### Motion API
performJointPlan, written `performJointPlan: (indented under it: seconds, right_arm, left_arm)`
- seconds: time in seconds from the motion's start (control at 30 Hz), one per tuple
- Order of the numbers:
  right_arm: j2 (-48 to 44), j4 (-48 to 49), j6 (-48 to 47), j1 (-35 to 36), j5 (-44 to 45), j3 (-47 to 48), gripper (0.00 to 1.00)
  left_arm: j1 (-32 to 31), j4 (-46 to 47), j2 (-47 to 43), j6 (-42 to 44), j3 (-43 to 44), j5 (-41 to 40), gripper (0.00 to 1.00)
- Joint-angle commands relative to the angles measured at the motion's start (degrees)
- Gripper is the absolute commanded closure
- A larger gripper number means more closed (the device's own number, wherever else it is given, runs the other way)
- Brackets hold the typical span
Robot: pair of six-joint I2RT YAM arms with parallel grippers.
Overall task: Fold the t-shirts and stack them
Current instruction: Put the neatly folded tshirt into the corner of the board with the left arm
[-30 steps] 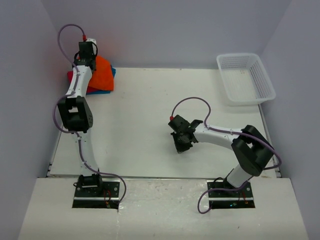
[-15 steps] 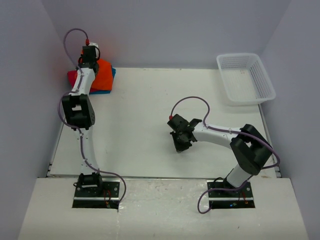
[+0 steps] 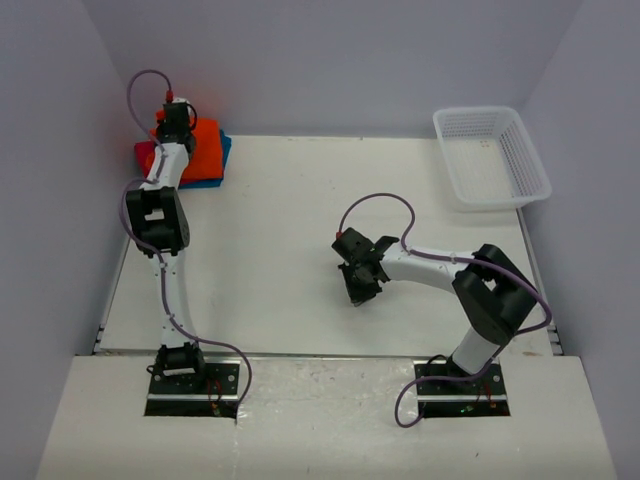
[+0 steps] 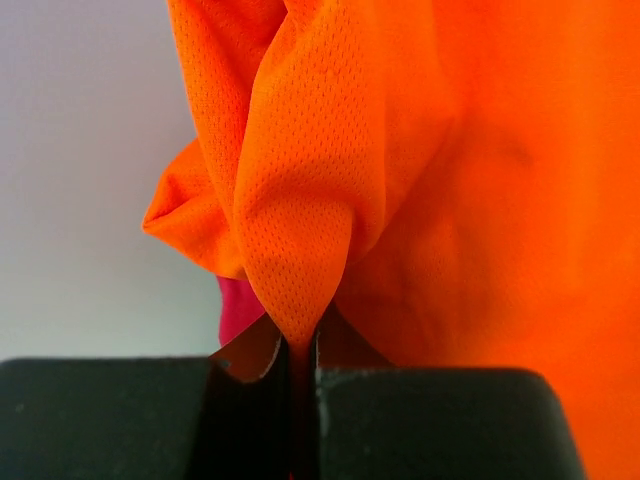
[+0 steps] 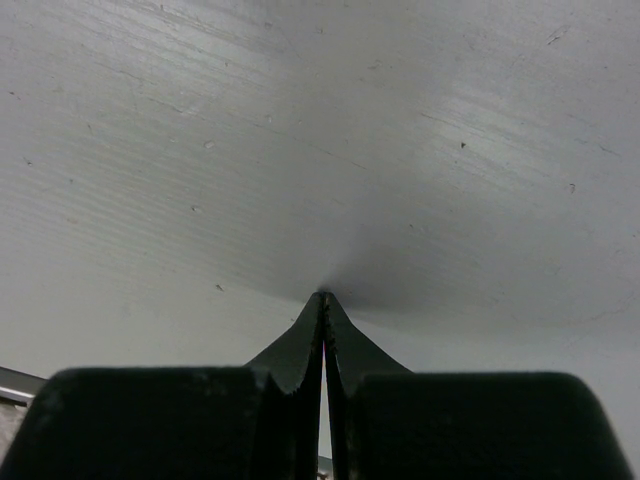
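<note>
Top view: we note the left gripper (image 3: 176, 128) at the far-left corner, over the orange t-shirt (image 3: 207, 148). That shirt lies atop the crimson t-shirt (image 3: 146, 155) and the teal t-shirt (image 3: 225, 150). The right gripper (image 3: 361, 290) sits low over the table (image 3: 280, 200), likely parked clear.
Left wrist: jaws clamped on an orange fold, presumably to settle it on the stack.
Right wrist: jaws pressed together, nothing held.

The t-shirts (image 3: 205, 160) lie piled in the far left corner of the tabletop (image 3: 280, 210), with the left gripper (image 4: 302, 355) over the top t-shirt (image 4: 480, 200). The basket (image 3: 490, 155) sits in the far right corner. The right gripper (image 3: 360, 292) is near the middle, slightly toward the near edge.
</note>
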Motion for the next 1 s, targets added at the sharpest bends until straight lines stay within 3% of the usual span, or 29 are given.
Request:
performJointPlan:
  seconds: [0.0,0.1,0.13,0.23,0.47,0.57,0.73,0.83,0.9,0.93,0.97]
  right_arm:
    - [0.83,-0.45,-0.99,0.32,-0.01,1.56,1.0]
    - [1.44,-0.45,-1.17,0.32,-0.01,1.56,1.0]
    - [1.53,-0.37,-1.17,0.32,-0.62,1.47,1.0]
    - [1.97,-0.1,-1.17,0.32,-1.68,1.38,1.0]
    - [1.01,-0.1,-1.35,0.32,-2.47,1.12,1.0]
    - [-0.31,0.16,-0.65,0.32,-1.68,1.03,1.0]
    - [-4.08,-0.37,0.15,0.32,0.6,2.61,1.0]
    - [-8.56,0.51,-0.29,0.32,2.1,3.14,1.0]
    - [-11.81,1.56,-0.82,0.32,3.32,3.49,0.94]
    - [-12.78,2.0,-1.17,0.32,3.42,3.4,0.86]
    - [-13.75,3.05,-1.78,0.32,3.42,3.4,0.84]
  left_arm:
    - [0.95,3.96,1.49,-0.16,2.6,-4.94,1.0]
    - [1.21,6.68,1.58,-0.34,2.07,-7.23,0.81]
    - [1.21,8.87,0.97,-0.34,1.03,-8.63,0.6]
    - [1.21,12.48,-1.92,-1.74,-1.87,-12.76,0.45]
    - [-1.59,30.73,-12.37,0.52,-6.36,-29.98,0.31]
    - [-5.11,35.07,-15.03,5.44,-5.85,-30.44,0.23]
    - [-12.39,31.57,-17.84,7.05,-4.34,-32.99,0.14]
    - [-15.48,18.78,-23.36,-3.82,-6.18,-30.46,0.11]
    - [-16.54,7.0,-26.09,-15.76,-8.55,-22.92,0.11]
    - [-16.54,0.86,-29.06,-20.16,-9.7,-19.23,0.11]
    - [-16.54,-0.59,-31.01,-26.73,-11.8,-12.14,0.11]
